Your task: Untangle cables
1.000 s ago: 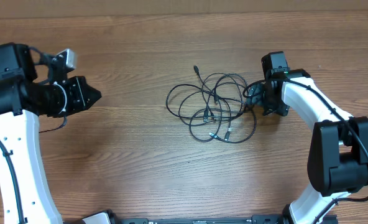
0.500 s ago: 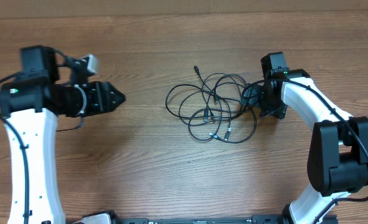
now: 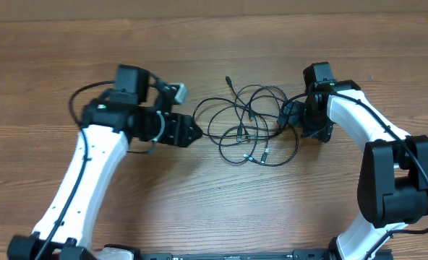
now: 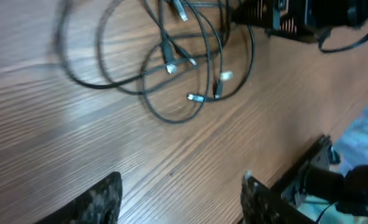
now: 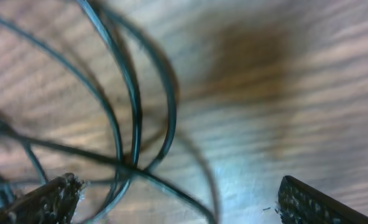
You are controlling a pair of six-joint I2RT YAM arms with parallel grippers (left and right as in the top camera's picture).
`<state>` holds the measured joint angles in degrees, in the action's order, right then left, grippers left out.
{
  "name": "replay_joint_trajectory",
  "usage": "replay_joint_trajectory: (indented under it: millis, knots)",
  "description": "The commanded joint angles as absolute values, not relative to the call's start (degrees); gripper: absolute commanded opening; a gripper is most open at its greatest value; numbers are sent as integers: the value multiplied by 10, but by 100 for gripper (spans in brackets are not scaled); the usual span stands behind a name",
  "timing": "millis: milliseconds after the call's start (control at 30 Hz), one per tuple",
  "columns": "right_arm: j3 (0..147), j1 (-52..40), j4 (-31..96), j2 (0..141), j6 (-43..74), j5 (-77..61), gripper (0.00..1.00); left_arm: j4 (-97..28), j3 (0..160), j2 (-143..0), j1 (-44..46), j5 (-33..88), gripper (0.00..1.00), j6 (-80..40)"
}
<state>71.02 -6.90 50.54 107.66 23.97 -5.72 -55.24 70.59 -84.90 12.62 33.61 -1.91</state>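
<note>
**Both arms at the tangle, nothing gripped yet**

Overhead: the black cables (image 3: 246,133) lie in loose, crossing loops mid-table (image 3: 127,43), slightly nearer the far edge. The left gripper (image 3: 194,133) points at the outer left loop, just beside it. The right gripper (image 3: 295,115) sits at the tangle's right rim.

Left wrist: its fingers (image 4: 103,196) stand apart over bare wood, with the silver-tipped plugs (image 4: 224,76) ahead.

Right wrist: the fingers (image 5: 47,199) are spread wide, with strands crossing between them (unpinched, as far as I can tell).

This looks like the approach for a first hold. Next, each gripper needs to close on a separate strand and draw outward.
</note>
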Motion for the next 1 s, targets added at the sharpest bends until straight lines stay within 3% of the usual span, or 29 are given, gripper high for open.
replay_joint_trajectory:
  millis: [0,300,367,467,667,800,967]
  knots:
    - [705,-71,518,1082,240,-119,90,-535,696,-886,161,302,59,-62]
    - [704,-76,548,1082,238,-214,41,-533,696,-988,185,246,57,-112]
    - [704,-82,550,1082,238,-233,25,-545,696,-1010,178,211,57,-144]
    - [704,-94,548,1082,237,-256,17,-555,696,-1033,166,210,57,-137]
    - [704,-148,527,1082,238,-258,20,-567,696,-1042,156,262,61,-65]
    - [704,-180,498,1082,238,-256,41,-564,696,-1042,159,298,61,-60]
    - [704,-206,462,1082,241,-256,47,-563,696,-1042,179,305,56,-60]
